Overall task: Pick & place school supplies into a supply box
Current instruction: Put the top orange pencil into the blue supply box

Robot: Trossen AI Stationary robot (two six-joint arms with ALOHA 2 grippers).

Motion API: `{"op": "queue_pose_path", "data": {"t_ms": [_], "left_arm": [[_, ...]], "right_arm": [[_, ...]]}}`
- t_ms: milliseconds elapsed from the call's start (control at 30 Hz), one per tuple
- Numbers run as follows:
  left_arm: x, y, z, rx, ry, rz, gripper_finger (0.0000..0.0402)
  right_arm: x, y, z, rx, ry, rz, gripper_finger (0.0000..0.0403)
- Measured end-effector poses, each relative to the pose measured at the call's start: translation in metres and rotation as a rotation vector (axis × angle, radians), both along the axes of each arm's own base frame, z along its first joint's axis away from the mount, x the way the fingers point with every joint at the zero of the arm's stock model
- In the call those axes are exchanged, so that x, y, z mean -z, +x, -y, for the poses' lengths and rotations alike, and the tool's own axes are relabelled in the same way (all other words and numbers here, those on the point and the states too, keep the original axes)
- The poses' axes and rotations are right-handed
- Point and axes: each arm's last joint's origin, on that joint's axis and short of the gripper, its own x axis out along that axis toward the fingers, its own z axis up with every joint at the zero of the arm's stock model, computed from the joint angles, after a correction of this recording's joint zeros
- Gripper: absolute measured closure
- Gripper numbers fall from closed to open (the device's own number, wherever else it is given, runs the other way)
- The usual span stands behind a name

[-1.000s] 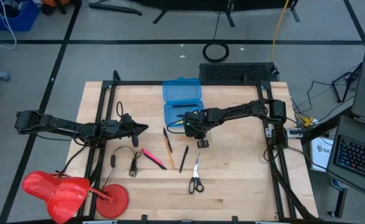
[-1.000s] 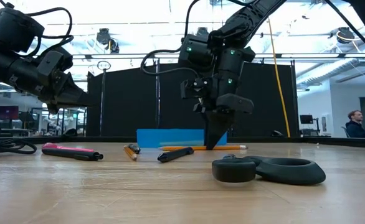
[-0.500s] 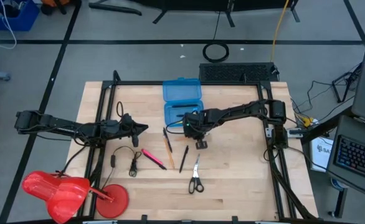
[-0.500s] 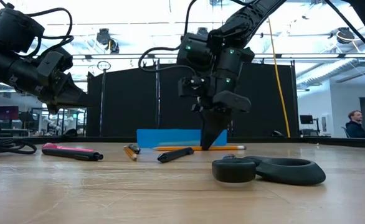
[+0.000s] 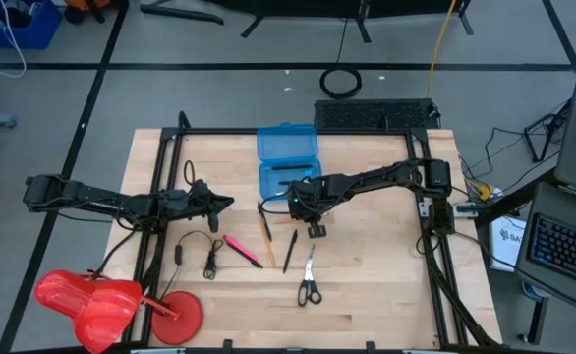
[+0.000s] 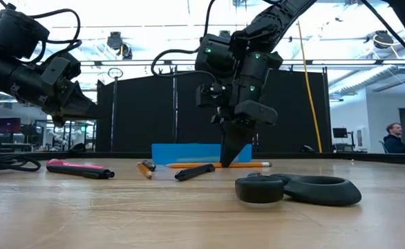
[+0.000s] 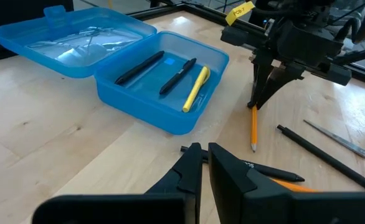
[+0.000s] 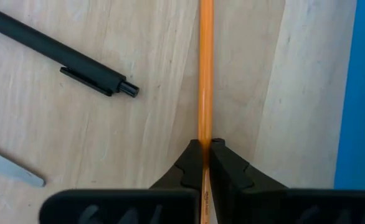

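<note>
Pinching the orange pencil (image 8: 205, 81) just beside the supply box (image 7: 170, 115), right gripper (image 8: 205, 149) had its fingers clamped on it.
Box sat open with two black pens (image 7: 140, 67) and a yellow pen (image 7: 196, 87) inside. Scissors (image 5: 309, 278), pink pen (image 5: 239, 247) and a black pen (image 8: 58, 46) lay on the table (image 5: 386, 285) near the box. Left gripper (image 7: 202, 154) hung near the box, fingers together, empty.

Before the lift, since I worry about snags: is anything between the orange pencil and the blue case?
Nothing visible. The right gripper jaws are shut on the orange pencil, beside the open case; only bare table lies between them.
</note>
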Motion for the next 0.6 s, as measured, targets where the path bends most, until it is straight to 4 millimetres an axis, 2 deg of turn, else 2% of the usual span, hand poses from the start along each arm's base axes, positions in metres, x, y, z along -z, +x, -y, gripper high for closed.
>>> {"op": "queue_pose_path", "data": {"t_ms": [400,600], "left_arm": [[0.000,0.000,0.000,0.000,0.000,-0.001,0.0371],[0.000,0.000,0.000,0.001,0.001,-0.001,0.0371]], "right_arm": [[-0.003,0.000,-0.002,0.005,-0.021,0.004,0.0401],[-0.017,-0.001,-0.002,0.008,-0.025,0.054,0.0399]]}}
